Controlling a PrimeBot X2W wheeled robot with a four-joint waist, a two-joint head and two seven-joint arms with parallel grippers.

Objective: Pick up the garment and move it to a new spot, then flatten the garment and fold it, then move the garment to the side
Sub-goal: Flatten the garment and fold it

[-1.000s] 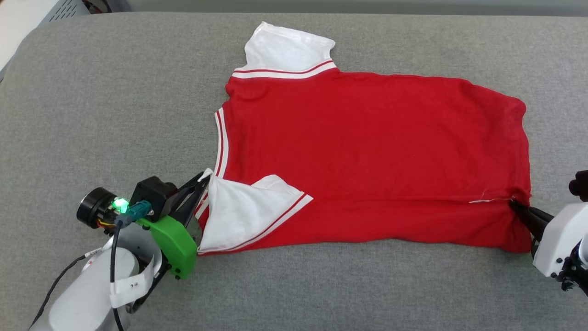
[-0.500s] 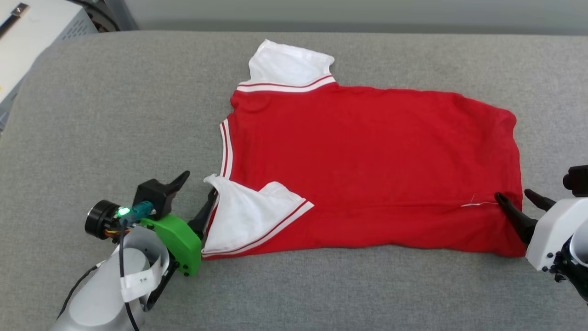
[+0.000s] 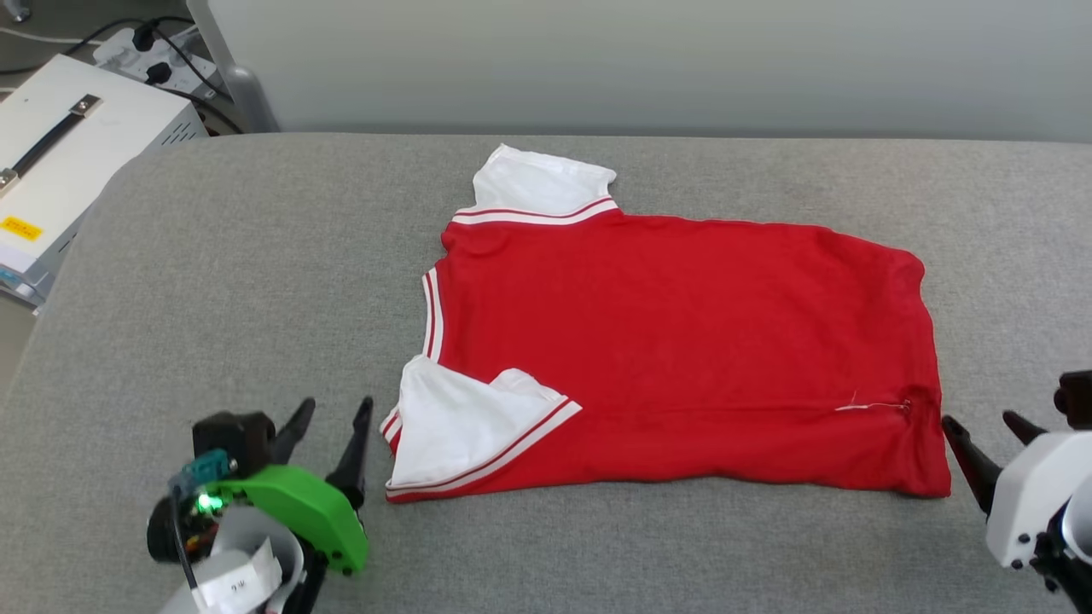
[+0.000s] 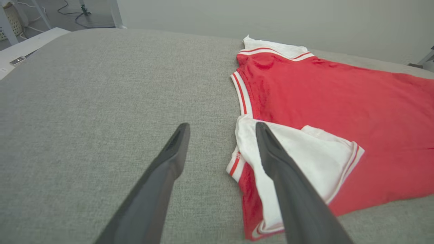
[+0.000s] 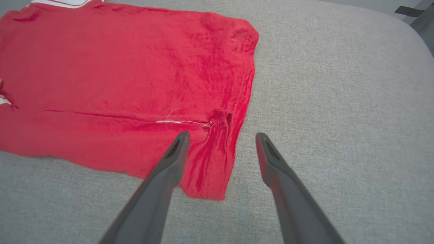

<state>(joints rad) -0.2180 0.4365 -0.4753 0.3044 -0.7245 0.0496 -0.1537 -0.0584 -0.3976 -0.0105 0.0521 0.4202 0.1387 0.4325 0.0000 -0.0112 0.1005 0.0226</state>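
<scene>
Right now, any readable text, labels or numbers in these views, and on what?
Nothing legible.
Yellow sticker on the white equipment box: too small to read.
White tag below the green wrist cover: dark marks, blurred.
Red jersey T-shirt: no print on the side showing.

A grey fabric surface (image 3: pixel 213 281) meets a pale wall (image 3: pixel 682 60), with a white case (image 3: pixel 77 162) at left.
</scene>
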